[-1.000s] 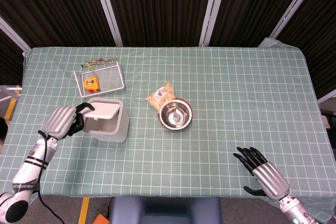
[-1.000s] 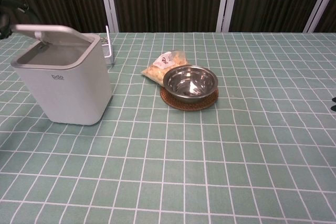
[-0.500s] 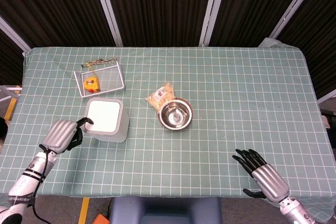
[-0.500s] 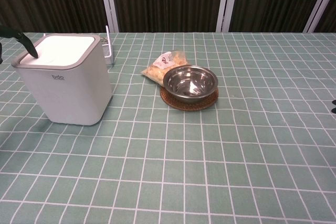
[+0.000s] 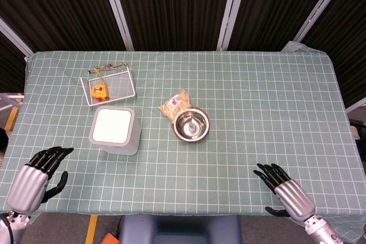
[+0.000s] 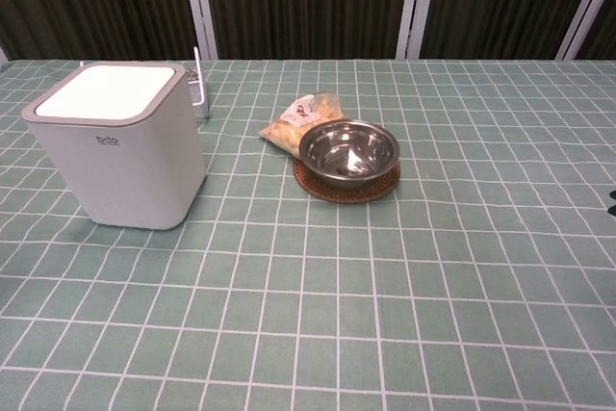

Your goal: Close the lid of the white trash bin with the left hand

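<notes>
The white trash bin (image 5: 114,130) stands left of the table's middle, and its lid (image 5: 112,126) lies flat and closed on top. The chest view shows the same bin (image 6: 120,151) at the left with the lid (image 6: 108,89) down. My left hand (image 5: 35,180) is at the near left corner of the table, well apart from the bin, fingers spread and holding nothing. My right hand (image 5: 286,192) rests near the front right edge, fingers apart and empty. Only the right hand's fingertips show in the chest view.
A steel bowl (image 5: 191,124) sits on a round coaster right of the bin, with a snack bag (image 5: 175,105) behind it. A wire rack (image 5: 110,85) holding a yellow tape measure (image 5: 99,91) stands behind the bin.
The lid went from raised to flat on the bin. My left hand then let go and pulled back toward the near left corner. The right hand barely moved.
</notes>
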Controlling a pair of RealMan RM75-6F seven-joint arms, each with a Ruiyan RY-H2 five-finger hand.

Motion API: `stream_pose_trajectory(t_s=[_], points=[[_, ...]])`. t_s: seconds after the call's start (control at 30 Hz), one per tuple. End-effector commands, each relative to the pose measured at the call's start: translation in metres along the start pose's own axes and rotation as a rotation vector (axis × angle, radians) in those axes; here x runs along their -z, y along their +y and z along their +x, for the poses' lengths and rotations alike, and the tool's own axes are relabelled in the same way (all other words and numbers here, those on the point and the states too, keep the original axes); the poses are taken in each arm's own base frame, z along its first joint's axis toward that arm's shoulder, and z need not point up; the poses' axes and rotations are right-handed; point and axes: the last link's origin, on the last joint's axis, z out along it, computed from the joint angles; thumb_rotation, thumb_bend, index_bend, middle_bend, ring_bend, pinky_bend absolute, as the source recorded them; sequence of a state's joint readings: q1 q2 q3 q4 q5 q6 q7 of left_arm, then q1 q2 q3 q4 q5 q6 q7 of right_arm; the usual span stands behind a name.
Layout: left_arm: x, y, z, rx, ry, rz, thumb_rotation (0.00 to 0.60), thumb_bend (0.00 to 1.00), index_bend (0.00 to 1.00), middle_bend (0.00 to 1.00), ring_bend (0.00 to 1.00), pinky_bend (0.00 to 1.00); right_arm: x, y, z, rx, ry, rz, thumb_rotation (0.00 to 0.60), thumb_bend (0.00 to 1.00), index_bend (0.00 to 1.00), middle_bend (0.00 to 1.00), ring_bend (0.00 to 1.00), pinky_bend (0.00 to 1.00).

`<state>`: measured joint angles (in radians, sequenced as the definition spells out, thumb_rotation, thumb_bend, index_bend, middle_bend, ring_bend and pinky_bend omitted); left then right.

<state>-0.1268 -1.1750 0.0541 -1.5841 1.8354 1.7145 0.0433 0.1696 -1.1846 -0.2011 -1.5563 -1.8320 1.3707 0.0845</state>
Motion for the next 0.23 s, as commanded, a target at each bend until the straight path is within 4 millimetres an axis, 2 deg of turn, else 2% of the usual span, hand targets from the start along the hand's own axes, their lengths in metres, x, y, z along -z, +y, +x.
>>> stream_pose_trajectory(t_s=[0.03,0.23], points=[[0.0404,-0.0219,-0.0217,-0.034,-0.073,0.135,0.6,0.43,0.11,0.0,0.0,0.0,0.0013,-0.0009,-0.0004,0.003,0.001,-0.003,0.6,0.26,0.0,0.0,0.0,0.0],[0.0383,-0.0298,-0.0202,-0.029,-0.13,0.144,0.6,0.43,0.1,0.0,0.0,0.0,0.0013,-0.0012,-0.0005,0.009,0.013,-0.013,0.6,0.26,0.0,0.0,0.0,0.0]])
